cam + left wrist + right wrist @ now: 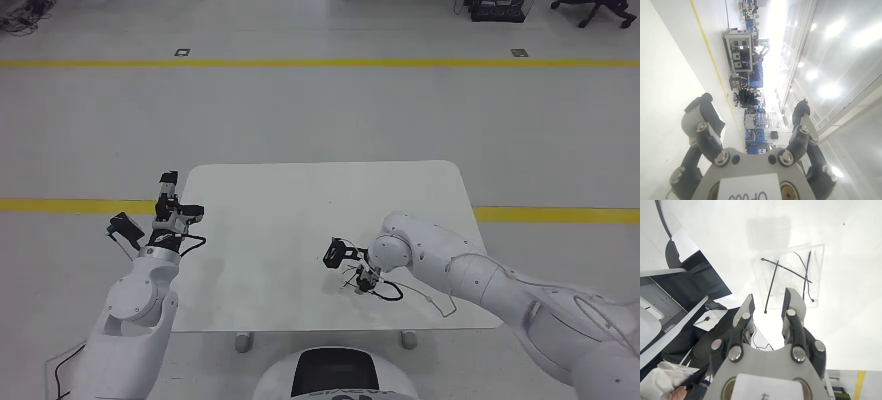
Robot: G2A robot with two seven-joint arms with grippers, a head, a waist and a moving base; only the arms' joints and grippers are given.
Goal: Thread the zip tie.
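Zip ties [772, 283], several and black, lie crossed over one another in a clear tray [820, 275] on the bench [300, 200]; this detail comes from the right wrist view. From the top view the tray is barely discernible, just thin dark lines under the right arm's wrist, close to the bench edge on the robot's side, right of the middle. One tie's head pokes just past the tray's rim toward the right end effector [769, 300].

Right end effector: fingers [787, 298] spread apart, nothing between them but bench and tray seen beyond, pinching nothing. It hangs over the tray's edge. One finger overlaps the tray in its own view; contact cannot be told.

Left end effector [753, 103]: fingers spread wide, empty. Its wrist view looks out across the room, not at the bench. The top view places it at the bench's left edge, near the far left corner, pointing away from the robot, well apart from the tray and the ties.

Tray contents: zip ties alone, none threaded as far as can be seen.
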